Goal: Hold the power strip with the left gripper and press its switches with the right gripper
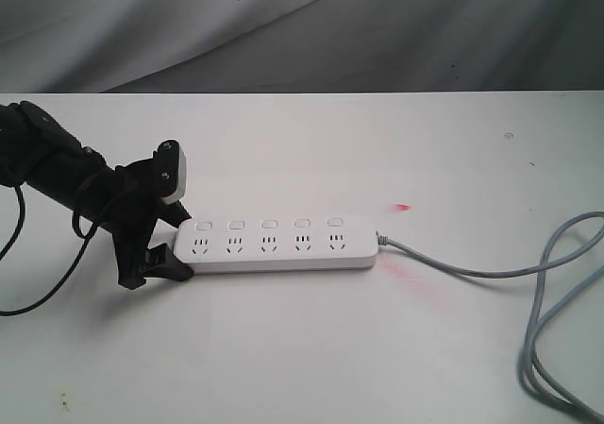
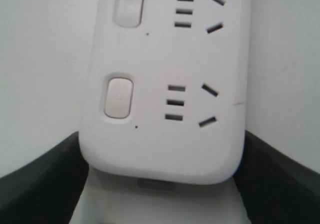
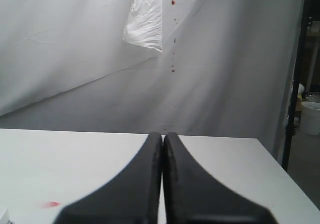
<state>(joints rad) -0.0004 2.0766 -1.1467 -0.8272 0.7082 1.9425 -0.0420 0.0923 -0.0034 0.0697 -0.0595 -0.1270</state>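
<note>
The white power strip [image 1: 274,252] lies flat on the white table, its five switches [image 1: 269,225] in a row above the sockets and its grey cable [image 1: 472,273] leaving the right end. My left gripper [image 1: 179,245] straddles the strip's left end, one black jaw against each long side. The left wrist view shows the strip's rounded end [image 2: 160,154] filling the gap between the jaws of that gripper [image 2: 162,140], with two switches [image 2: 119,98] in sight. My right gripper [image 3: 162,135] is shut with nothing in it, above the table; it is out of the exterior view.
The grey cable loops to the table's right edge [image 1: 557,348]. A red light spot [image 1: 403,206] lies on the table [image 1: 283,348] past the strip's right end. A grey cloth backdrop [image 1: 302,27] hangs behind the table. A black cable [image 1: 38,292] trails from the left arm.
</note>
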